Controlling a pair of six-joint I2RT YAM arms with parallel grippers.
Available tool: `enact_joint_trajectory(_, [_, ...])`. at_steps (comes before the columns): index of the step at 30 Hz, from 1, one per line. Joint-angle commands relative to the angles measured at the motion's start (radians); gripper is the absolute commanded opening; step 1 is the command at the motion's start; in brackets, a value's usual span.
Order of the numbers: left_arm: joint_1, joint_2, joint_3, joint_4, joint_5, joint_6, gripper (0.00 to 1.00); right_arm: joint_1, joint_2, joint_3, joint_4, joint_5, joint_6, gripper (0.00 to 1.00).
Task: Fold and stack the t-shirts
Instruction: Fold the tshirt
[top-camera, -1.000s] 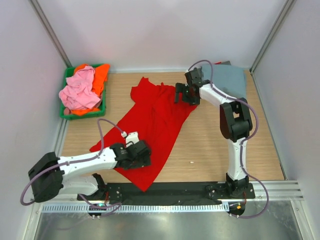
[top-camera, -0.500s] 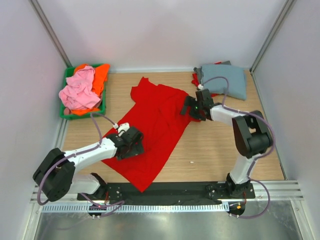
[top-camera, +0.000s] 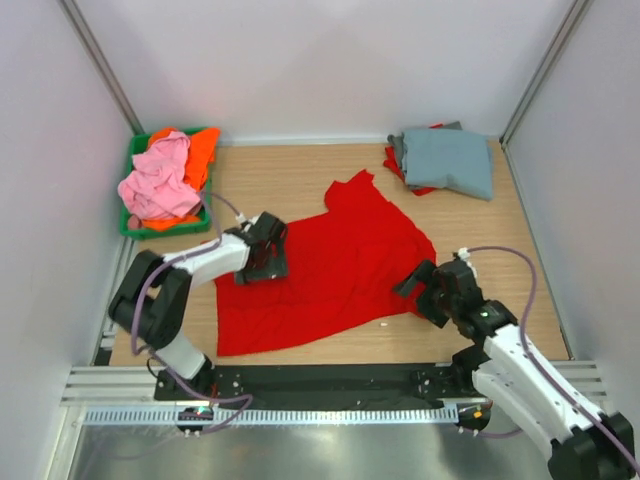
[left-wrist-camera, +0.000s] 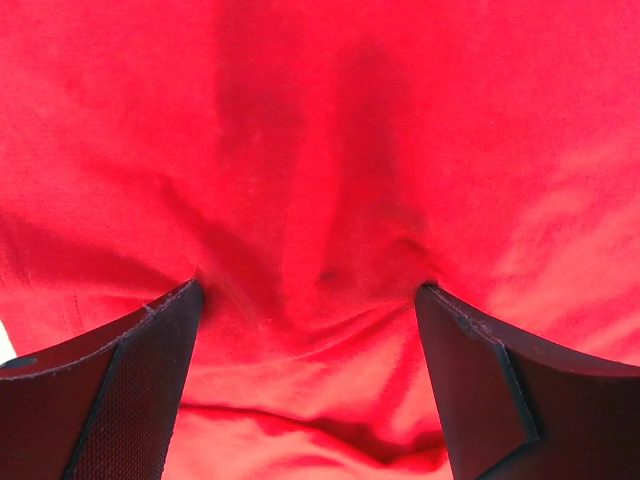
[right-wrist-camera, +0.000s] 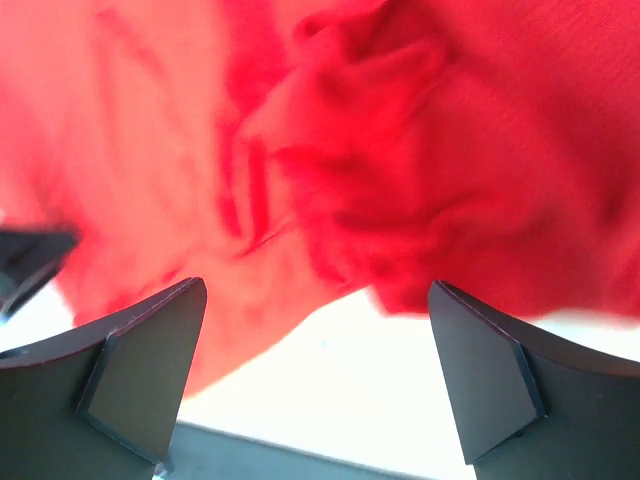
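Red t-shirt (top-camera: 330, 270) spread left-right mid-frame; left gripper (left-wrist-camera: 308, 288) at left edge, right gripper (right-wrist-camera: 317, 284) at right edge; both agape, empty.

left arm (top-camera: 195, 262), right arm (top-camera: 510, 357): white shells, black joints | cables (top-camera: 531, 285): lilac-grey loops (one per arm) | left gripper (left-wrist-camera: 308, 288), right gripper (right-wrist-camera: 318, 284): black | fingers (left-wrist-camera: 120, 390): textured faces

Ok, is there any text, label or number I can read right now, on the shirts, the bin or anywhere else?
None: no view shows any readable text.
The red t-shirt, grey-blue t-shirt, pink t-shirt and orange t-shirt are plain, with no print or tag showing.
The green bin shows no label.
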Motion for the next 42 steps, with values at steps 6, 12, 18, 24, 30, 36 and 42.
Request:
enact_joint_trajectory(6, [0.077,0.251,0.291,-0.020,0.065,0.170,0.85,0.013,-0.276,0.148,-0.480,0.041,0.056,1.00])
enact_joint_trajectory(12, [0.033,0.125,0.489,-0.228,-0.007,0.225,0.84,0.012,-0.164,0.322,-0.456,0.114,-0.088,1.00])
enact_joint_trajectory(18, [0.012,-0.145,0.375,-0.333,-0.107,0.187,0.86,0.013,0.150,0.463,-0.326,0.166,-0.266,1.00])
enact_joint_trajectory(24, [0.035,-0.220,0.128,-0.278,-0.113,0.092,0.80,0.012,0.421,0.549,-0.266,0.272,-0.355,1.00])
enact_joint_trajectory(30, [0.054,-0.153,0.018,-0.107,-0.053,0.038,0.79,0.007,0.566,0.561,-0.155,0.274,-0.406,1.00])
enact_joint_trajectory(36, [0.054,-0.047,-0.005,-0.063,-0.016,-0.016,0.78,-0.001,0.739,0.532,0.029,0.211,-0.418,1.00])
enact_joint_trajectory(42, [0.054,-0.099,-0.164,-0.073,0.022,-0.112,0.79,-0.001,0.733,0.365,0.057,0.238,-0.276,1.00])
